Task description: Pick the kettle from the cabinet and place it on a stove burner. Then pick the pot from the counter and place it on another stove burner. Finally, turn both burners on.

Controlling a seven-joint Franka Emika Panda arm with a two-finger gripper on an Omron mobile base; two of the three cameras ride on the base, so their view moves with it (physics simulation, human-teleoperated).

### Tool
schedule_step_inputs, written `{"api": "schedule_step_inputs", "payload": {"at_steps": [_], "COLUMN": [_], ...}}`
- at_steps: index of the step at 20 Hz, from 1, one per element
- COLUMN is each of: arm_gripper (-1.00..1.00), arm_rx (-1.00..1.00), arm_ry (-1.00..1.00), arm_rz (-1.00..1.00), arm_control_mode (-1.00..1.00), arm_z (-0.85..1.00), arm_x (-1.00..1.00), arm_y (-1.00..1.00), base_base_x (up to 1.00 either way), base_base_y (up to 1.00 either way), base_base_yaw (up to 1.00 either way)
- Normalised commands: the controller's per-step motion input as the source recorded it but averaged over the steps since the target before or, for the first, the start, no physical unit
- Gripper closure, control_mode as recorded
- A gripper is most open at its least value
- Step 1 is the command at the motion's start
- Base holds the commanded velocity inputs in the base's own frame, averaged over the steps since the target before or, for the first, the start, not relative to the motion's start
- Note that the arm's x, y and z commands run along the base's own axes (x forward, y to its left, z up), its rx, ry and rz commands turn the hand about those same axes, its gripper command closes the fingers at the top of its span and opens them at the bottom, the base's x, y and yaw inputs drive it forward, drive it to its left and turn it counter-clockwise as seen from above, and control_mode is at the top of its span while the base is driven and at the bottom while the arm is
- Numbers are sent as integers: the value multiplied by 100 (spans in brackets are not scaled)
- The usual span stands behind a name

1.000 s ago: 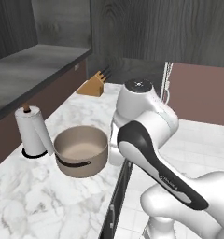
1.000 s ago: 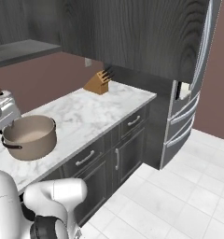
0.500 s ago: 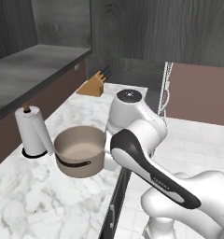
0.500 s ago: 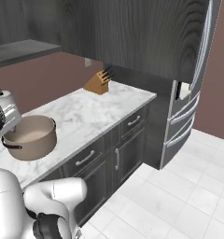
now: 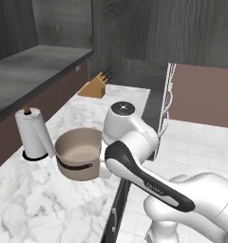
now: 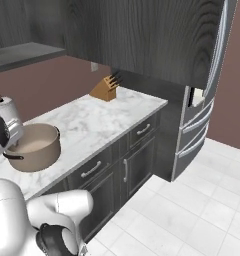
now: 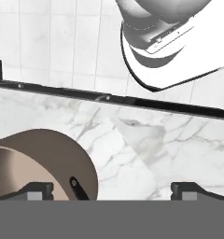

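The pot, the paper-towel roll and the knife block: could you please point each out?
pot (image 5: pixel 77 153), left base view, inside bottom.
paper-towel roll (image 5: pixel 32 133), left base view, white side.
knife block (image 6: pixel 104 90), right base view, wooden side.

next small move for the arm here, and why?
Probably shift the open gripper sideways toward the pot and lower it over the near rim. In the hand view the pot sits off to one side, under just one of the fingers, while the other hangs over bare counter. Nothing is held yet, and the pot sits on the marble beside the paper-towel roll.
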Motion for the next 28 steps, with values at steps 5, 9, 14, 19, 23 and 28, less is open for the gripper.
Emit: {"api": "schedule_step_inputs", "payload": {"at_steps": [5,9,14,19,23,28], "arm_gripper": [-100,-100,-100,-100,-100,-100], "arm_rx": [-1,-2,-2,-2,-2,-1], "arm_ry": [0,0,0,0,0,0], "arm_rz": [4,5,5,6,6,6], "arm_control_mode": [-100,-100,-100,-100,-100,-100], "arm_z": [-27,-26,-22,-25,-27,-26], "arm_x": [29,31,37,34,29,30], "arm_y": [20,19,18,16,14,12], "base_base_x": [0,0,0,0,0,0], "base_base_y": [0,0,0,0,0,0], "base_base_yaw": [0,0,0,0,0,0]}}
